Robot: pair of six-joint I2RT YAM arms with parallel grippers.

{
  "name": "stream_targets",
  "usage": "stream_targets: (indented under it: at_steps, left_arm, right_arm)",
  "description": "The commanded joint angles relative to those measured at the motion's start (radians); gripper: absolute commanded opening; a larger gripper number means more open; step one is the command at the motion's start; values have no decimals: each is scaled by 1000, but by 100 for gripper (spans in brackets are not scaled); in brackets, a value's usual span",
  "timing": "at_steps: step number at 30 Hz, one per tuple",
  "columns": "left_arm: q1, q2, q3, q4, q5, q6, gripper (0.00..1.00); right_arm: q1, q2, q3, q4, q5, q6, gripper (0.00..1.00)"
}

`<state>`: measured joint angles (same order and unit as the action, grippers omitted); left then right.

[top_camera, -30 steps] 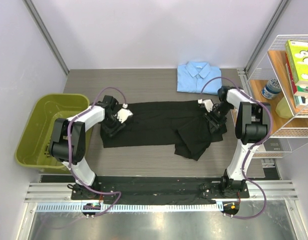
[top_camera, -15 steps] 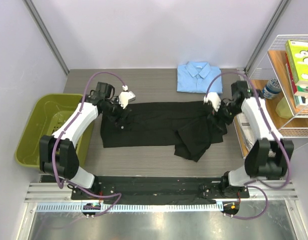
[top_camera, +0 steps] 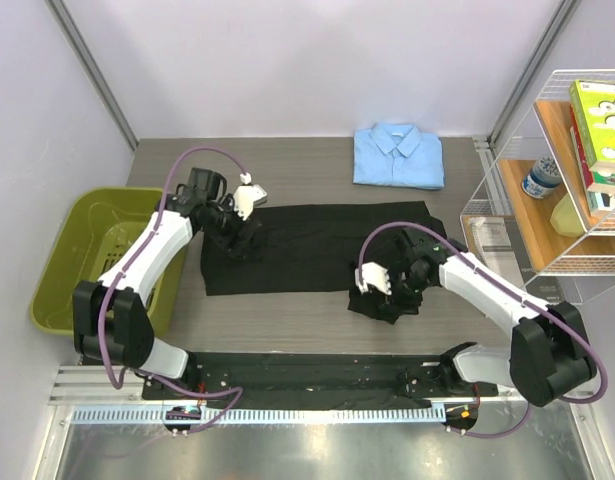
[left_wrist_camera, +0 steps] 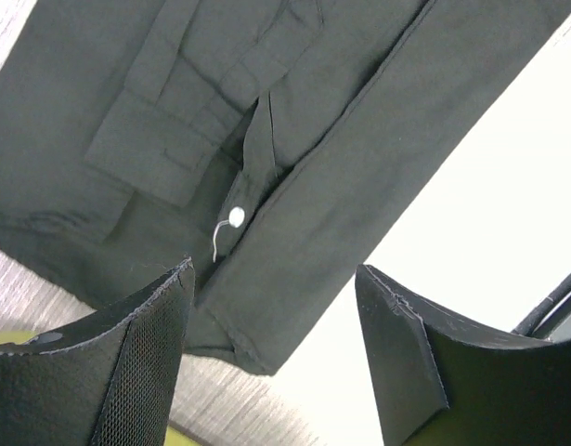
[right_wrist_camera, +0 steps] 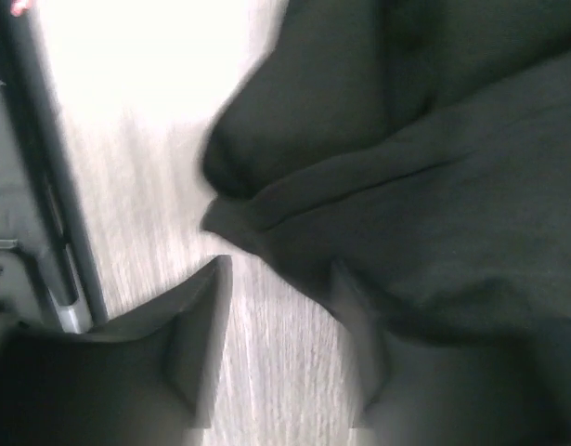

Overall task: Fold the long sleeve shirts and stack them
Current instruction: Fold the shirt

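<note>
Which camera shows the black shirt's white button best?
Left wrist: the button sits close and sharp on the black shirt. From above it is too small to see; the right wrist shows only blurred black cloth.

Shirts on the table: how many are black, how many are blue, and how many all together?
black shirt: 1
light blue shirt: 1
Total: 2 shirts
</note>
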<state>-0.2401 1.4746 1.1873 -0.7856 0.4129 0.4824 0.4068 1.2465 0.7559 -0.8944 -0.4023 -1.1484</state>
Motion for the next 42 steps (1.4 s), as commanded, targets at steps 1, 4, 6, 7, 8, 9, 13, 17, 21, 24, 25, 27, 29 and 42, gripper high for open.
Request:
stream_targets:
  at_steps: [1,4,6,7,8,9,13,17,21,24,25,27,29,42]
  left_arm:
    - [-4,-68,-28,-3,-20,-1,71]
    - [-2,-92,-35,-9,-20,2,71]
    - [-4,-100,-31,-14,-20,1,71]
    - [-4,-99,-29,-15,-19,-2,71]
    - [-4,-97,-25,-26,-13,-1,71]
    - [-2,-94,-22,-29,-11,-2,71]
    - [-4,-80,-17,-18,-17,-14,71]
    - [-2,-71,-8,-14,-13,-44,71]
    - [-4,-97,-21,-6,71,-28,72]
    - [-60,-143,-49,-15,135,19,86]
    - [-159,-154,-61,-9,103,51,86]
    - [-270,-157,-99,40,61,65,87]
    - [-413,-96,-110,139,27,48,85]
    - [-829,435,201,313,61,87,76]
  right_arm:
    - [10,25,64,152,43,65,35]
    - [10,48,208,105,4,90,1]
    - [10,100,291,62,-15,76,1]
    - [12,129,378,48,-24,61,1]
    - [9,166,428,10,-26,55,1]
    - [10,260,477,-4,-23,56,3]
    - [6,533,737,-41,45,74,35]
    - [-64,714,985,-142,100,202,67]
    - [-221,642,1071,-306,-100,204,73]
    - [-253,506,949,-344,-158,191,76]
    - [-255,470,859,-344,-170,188,76]
    - [-261,406,780,-302,-187,225,76]
    - [-279,395,717,-261,-211,315,76]
    - [-479,505,833,-213,-363,604,84]
